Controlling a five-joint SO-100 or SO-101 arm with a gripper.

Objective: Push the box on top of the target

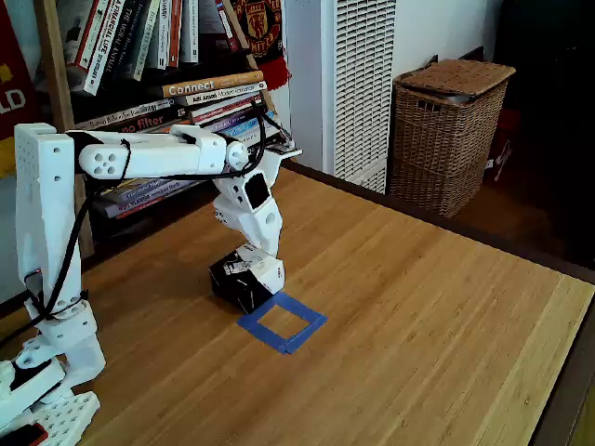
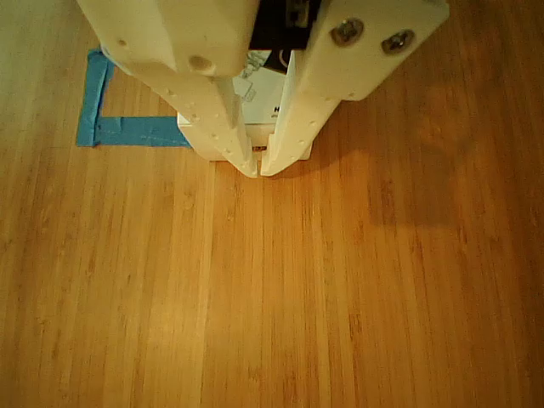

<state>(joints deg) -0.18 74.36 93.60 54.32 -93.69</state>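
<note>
The box (image 1: pixel 231 281) is a small cube with black and white parts on its sides and top, standing on the wooden table just up-left of the target (image 1: pixel 282 321), touching or slightly over its near corner. The target is a hollow square of blue tape with bare wood inside. My white gripper (image 1: pixel 263 277) points down against the box's far side. In the other view the gripper (image 2: pixel 258 169) is shut, fingertips together just above the wood, with the box's white face (image 2: pixel 262 92) showing behind the fingers and a corner of the target (image 2: pixel 98 119) at upper left.
The table's right edge (image 1: pixel 567 372) runs down the right side. A bookshelf (image 1: pixel 177 65) stands behind the arm, with a wicker basket (image 1: pixel 448 130) and a white radiator (image 1: pixel 358 84) beyond the table. Open wood lies in front of and right of the target.
</note>
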